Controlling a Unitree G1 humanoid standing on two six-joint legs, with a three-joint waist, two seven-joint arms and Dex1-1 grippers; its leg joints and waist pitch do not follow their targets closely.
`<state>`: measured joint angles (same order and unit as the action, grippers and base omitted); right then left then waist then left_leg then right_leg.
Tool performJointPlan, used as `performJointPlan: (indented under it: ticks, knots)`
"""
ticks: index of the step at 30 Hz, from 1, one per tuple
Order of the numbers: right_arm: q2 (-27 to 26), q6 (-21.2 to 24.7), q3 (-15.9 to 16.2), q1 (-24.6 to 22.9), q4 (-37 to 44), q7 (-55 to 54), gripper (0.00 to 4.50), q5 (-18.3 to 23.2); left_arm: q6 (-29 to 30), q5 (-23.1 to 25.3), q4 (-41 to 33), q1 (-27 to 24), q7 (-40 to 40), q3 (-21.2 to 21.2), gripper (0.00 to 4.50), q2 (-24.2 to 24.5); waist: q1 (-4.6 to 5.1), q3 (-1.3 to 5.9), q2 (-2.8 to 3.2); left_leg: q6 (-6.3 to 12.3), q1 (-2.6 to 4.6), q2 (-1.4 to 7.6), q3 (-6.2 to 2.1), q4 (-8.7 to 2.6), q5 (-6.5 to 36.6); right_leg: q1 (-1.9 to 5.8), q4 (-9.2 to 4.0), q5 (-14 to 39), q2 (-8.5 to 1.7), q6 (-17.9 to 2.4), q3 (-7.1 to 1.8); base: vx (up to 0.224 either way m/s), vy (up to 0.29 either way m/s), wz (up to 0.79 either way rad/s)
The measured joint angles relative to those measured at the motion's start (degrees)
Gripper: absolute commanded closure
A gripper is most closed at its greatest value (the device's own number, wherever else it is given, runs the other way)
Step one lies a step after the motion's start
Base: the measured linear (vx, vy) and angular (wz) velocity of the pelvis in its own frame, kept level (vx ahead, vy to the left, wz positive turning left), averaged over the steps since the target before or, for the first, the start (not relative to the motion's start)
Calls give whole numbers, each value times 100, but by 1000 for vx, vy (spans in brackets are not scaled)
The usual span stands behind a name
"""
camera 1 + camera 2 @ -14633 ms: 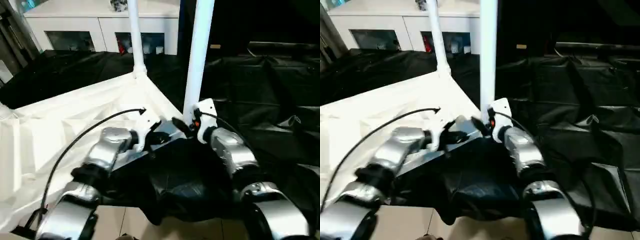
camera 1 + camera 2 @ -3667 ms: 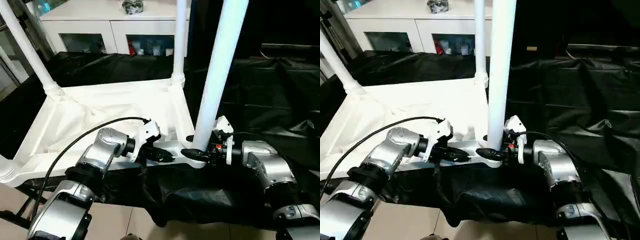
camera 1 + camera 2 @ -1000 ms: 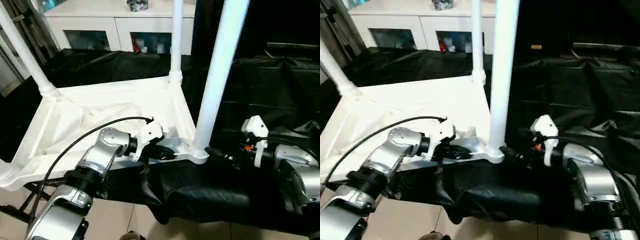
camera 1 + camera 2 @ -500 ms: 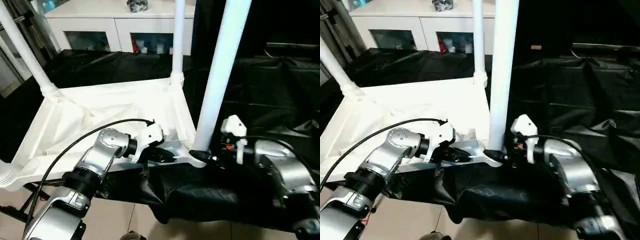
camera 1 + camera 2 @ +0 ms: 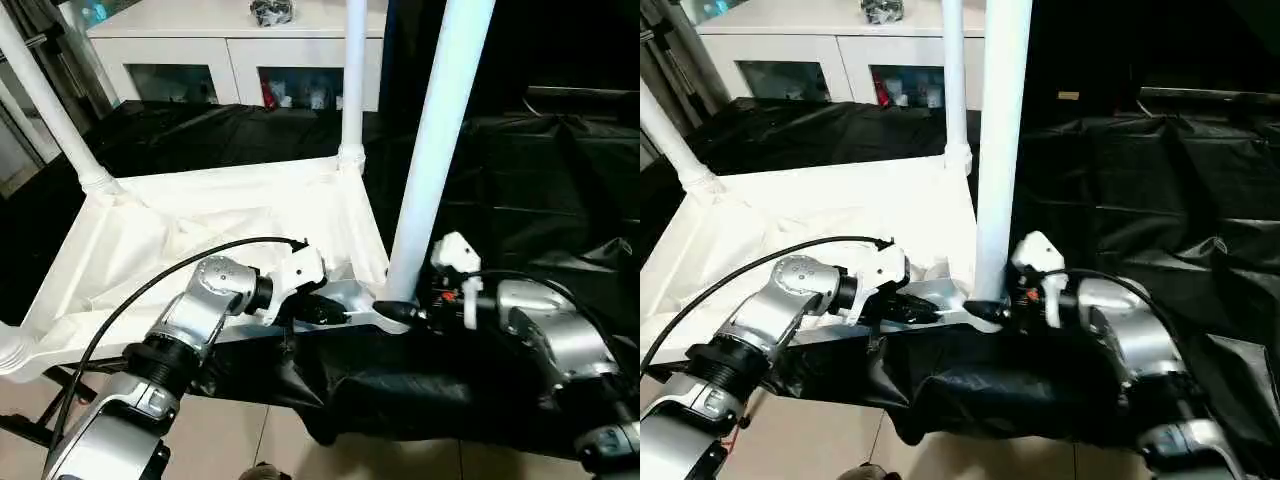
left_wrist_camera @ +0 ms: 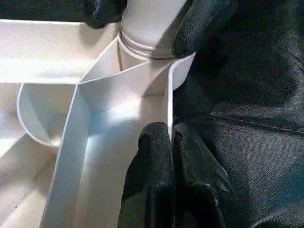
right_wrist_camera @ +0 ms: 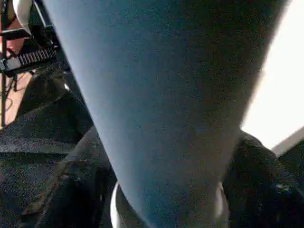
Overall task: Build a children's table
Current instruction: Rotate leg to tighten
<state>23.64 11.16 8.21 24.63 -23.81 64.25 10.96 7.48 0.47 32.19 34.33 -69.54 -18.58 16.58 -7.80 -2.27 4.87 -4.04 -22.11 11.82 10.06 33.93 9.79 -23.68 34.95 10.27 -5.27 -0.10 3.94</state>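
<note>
- One near leg (image 5: pixel 432 160), long axis upright, is flanked at its socket by the right hand (image 5: pixel 392 312), fingers spread around it.
- Left hand (image 6: pixel 172 156), nearer inboard, is pinched on the table top's rim (image 6: pixel 169 109).

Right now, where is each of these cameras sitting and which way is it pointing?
Head views: on the robot's head, a stereo pair looking forward and down at the upturned children's table; both silver forearms show.
Left wrist view: along the left hand, pinched on the tabletop's rim.
Right wrist view: along the right hand, whose fingers flank the near leg.
Shared: that leg's corner socket, seen by all views.
</note>
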Motion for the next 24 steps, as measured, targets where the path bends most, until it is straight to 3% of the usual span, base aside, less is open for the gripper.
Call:
performJointPlan:
  ticks: [7, 12, 17, 19, 24]
  knots:
    - [-60, -14, -41, 3, -39, -30, 212, 17, 155, -62, 2, 1, 13, 29, 450, -14, 0, 3, 4, 0, 2, 0, 0, 1, 0, 2, 1, 0, 0, 0, 0, 0, 0, 0]
    - [-150, -48, -76, -22, -63, -183, 220, 6, 245, -72, 25, 6, 119, 36, 450, -41, 17, 6, 5, -1, 15, 0, 0, 5, -1, 12, 3, 0, 0, 0, -2, 0, 0, 0]
    - [-555, -144, -240, 66, -328, -1058, 227, -136, 380, 30, 283, 162, 589, 104, 450, -195, 149, 8, 2, -4, 57, -4, -5, 2, -1, 48, 1, 14, -1, 24, -3, 0, 0, 0]
    - [-847, -183, -402, 156, -575, -1729, 236, -260, 415, 98, 503, 265, 986, 147, 450, -403, 212, 6, -17, -5, 101, -5, -6, 0, 0, 86, 1, 19, 0, 32, -2, 0, 0, 0]
    - [-1427, -204, -604, 567, -1186, -3384, 239, -585, 496, 278, 1001, 581, 1871, 239, 450, -805, 350, 8, -25, -5, 115, -17, -21, -7, 0, 102, -18, 21, -1, 35, 0, 0, 0, 0]
